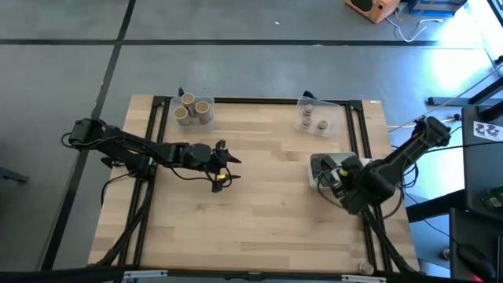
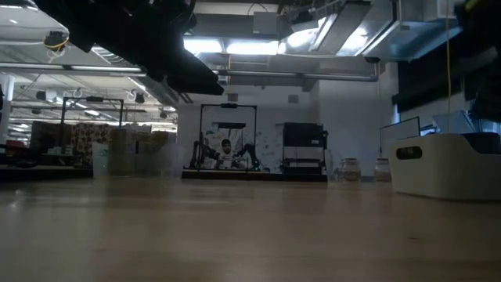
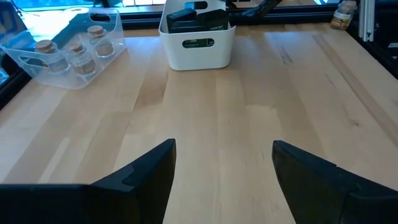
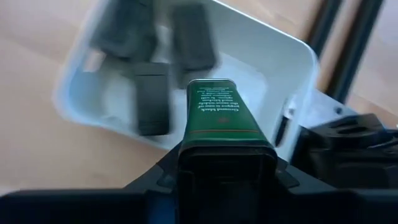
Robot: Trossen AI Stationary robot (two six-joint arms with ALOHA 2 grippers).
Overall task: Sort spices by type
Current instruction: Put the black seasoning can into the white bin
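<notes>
My right gripper (image 1: 336, 178) hangs over the white dish (image 1: 318, 163) at the table's right side, shut on a dark green boxy tin (image 4: 217, 112). Three dark grey packs (image 4: 152, 96) lie in the dish (image 4: 273, 56) below it. Tan cylinders with pale tops (image 1: 189, 108) stand in a clear tray at the far left. Small capped jars (image 1: 313, 119) (image 3: 74, 53) stand in a clear tray at the far right. My left gripper (image 1: 224, 163) (image 3: 224, 146) is open and holds nothing, above bare wood left of the table's middle. My right gripper pinches the green tin between its two fingers at the tin's near end (image 4: 227, 146). The tin sticks out forward along the fingers, which slant down from above. It is lifted clear, over the white dish and the packs in it.
Black frame rails (image 1: 357, 126) run along the table's far edge and both sides. The white dish (image 2: 446, 164) (image 3: 198, 43) shows as a low wall on the right of the low view. Bare wood (image 1: 267, 204) fills the middle and near half of the table.
</notes>
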